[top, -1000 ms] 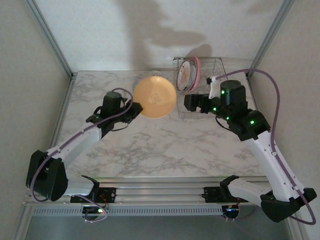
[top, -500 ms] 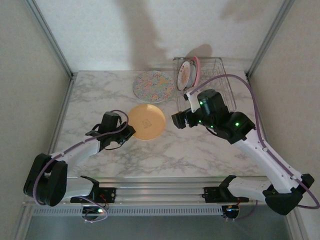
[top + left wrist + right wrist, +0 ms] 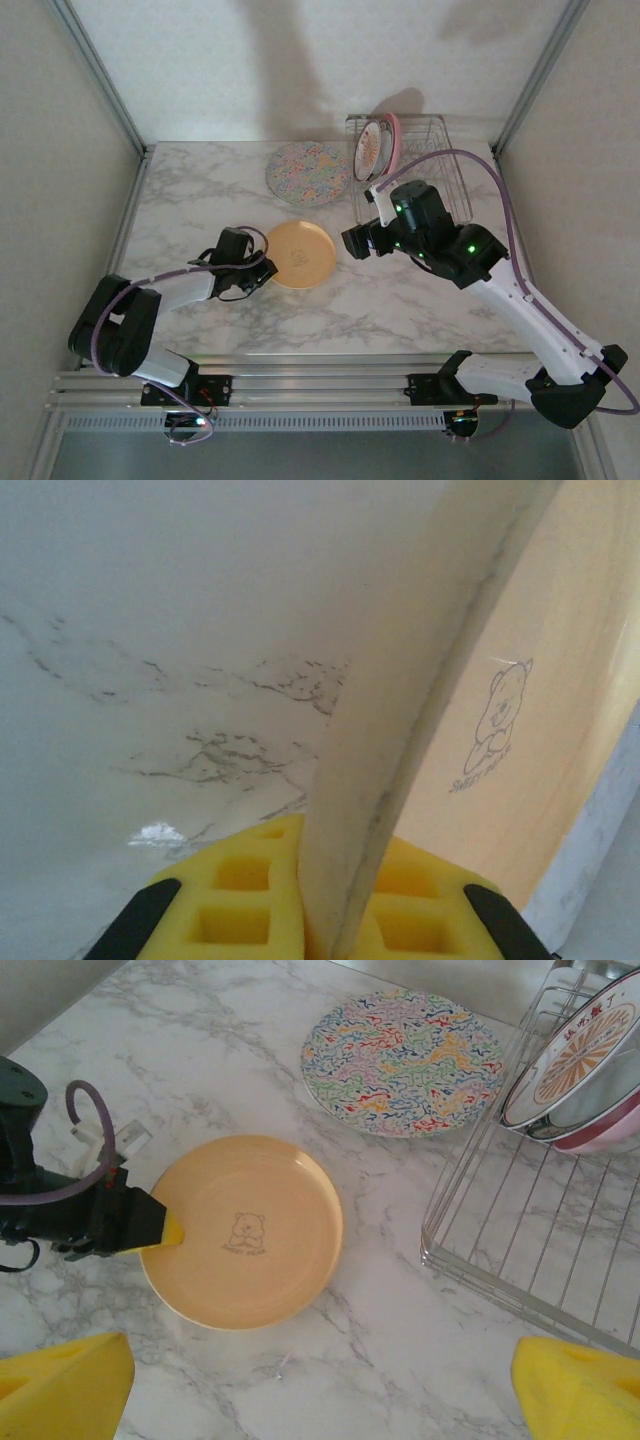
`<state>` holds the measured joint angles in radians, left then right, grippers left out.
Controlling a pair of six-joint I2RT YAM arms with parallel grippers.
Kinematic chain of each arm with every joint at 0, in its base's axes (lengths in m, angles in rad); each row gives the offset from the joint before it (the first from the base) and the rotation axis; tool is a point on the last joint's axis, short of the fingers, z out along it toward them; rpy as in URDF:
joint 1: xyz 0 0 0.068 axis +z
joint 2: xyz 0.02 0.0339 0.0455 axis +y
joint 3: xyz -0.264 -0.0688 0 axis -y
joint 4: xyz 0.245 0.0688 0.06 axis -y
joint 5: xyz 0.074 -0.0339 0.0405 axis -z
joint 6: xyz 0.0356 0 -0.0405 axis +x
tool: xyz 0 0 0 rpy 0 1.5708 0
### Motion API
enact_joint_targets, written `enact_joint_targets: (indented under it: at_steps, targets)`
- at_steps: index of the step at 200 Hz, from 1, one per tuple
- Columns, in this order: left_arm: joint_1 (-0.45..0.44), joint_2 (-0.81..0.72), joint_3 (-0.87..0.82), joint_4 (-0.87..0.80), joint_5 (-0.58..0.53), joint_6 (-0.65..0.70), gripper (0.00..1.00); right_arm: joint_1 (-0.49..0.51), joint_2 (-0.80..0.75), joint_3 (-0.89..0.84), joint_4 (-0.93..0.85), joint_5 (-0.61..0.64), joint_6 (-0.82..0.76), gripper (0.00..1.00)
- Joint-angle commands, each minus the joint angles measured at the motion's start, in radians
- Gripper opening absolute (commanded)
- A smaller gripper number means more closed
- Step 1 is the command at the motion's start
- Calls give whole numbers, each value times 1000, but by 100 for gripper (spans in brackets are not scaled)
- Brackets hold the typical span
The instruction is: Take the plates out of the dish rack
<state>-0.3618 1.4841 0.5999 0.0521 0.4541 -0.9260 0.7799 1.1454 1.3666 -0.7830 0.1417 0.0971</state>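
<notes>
Lowered orange plate (image 3: 300, 253) lies flat in left claw (image 3: 266, 269)

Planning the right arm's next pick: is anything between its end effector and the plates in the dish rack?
Nothing visible does. The open right end effector hovers beside the dish rack, with only the rack's wire side between it and the leaning plates. The orange-yellow plate lies to its left.

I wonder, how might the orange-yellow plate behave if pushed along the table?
Probably stiff: the orange-yellow plate shows no bend gripped only at the rim by the left pincer. Flat on the smooth marble table, it should slide, not tip.
</notes>
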Motion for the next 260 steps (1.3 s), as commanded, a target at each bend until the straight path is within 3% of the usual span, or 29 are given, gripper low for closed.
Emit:
enact_joint_targets:
  at_steps: [1, 67, 100, 133, 160, 214, 260]
  targets:
    - [-20, 26, 25, 54, 19, 21, 0, 9, -9, 5, 5, -11, 26, 97]
    - [-53, 83, 50, 66, 15, 16, 0, 9, -5, -6, 14, 1, 53, 97]
    - [-64, 106, 66, 64, 15, 15, 0, 10, -1, 1, 9, 71, 80, 98]
    - [-73, 119, 75, 66, 11, 12, 13, 5, 30, 48, -26, 205, 93, 99]
    - [-79, 120, 80, 63, 10, 9, 21, -65, 69, 114, -61, 272, 108, 99]
    - [-89, 62, 85, 29, -20, 8, 53, -245, 187, 218, -8, 265, 112, 98]
    - [-91, -39, 104, -44, -54, 9, 68, -343, 339, 294, 94, 253, 82, 94]
